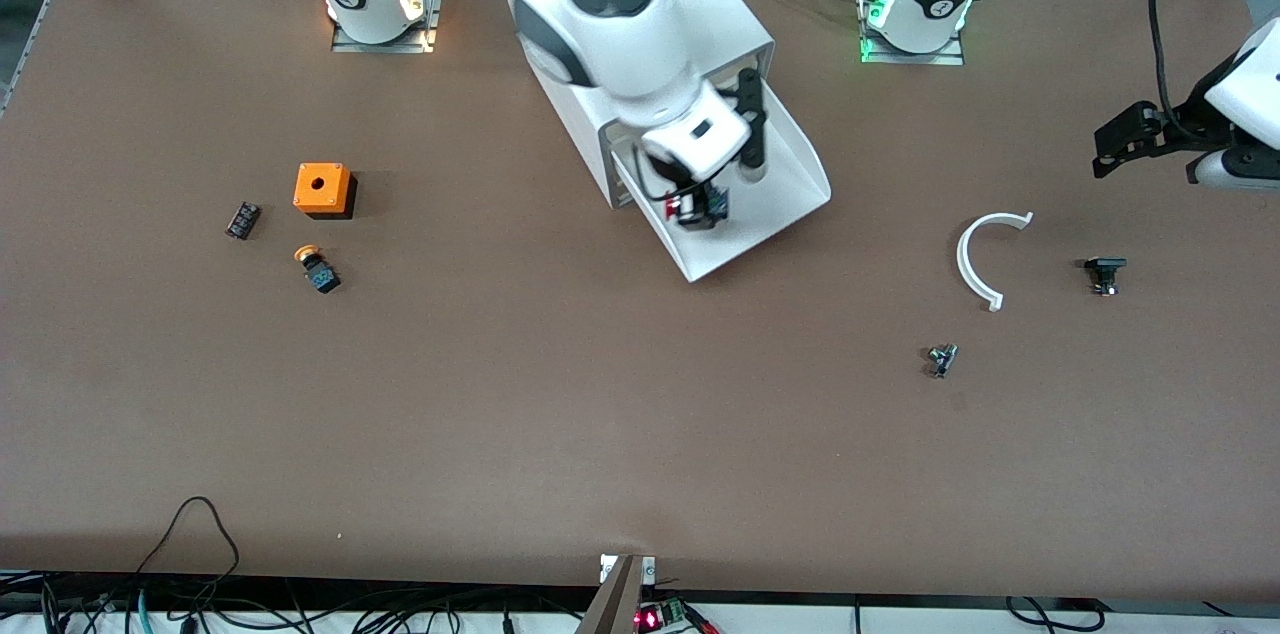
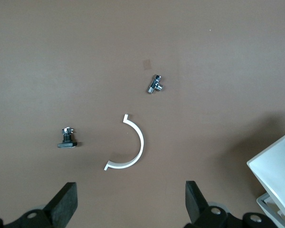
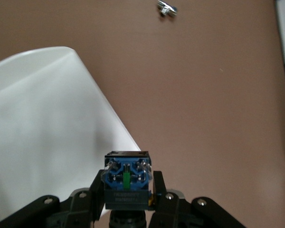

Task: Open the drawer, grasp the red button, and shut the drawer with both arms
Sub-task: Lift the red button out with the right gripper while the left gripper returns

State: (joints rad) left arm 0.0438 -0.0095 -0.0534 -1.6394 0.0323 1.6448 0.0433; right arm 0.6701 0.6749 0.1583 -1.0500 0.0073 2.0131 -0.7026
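One drawer stands pulled out of the white cabinet toward the front camera, bare brown desk all around its edge. Over it the right gripper has its fingers closed on the button. The left gripper waits, fingers spread wide and empty, above open desk near the white curved piece.

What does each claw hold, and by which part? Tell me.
The right claw, over the open drawer, grips the button by the sides of its black body, blue end showing. The left claw is open and holds nothing.
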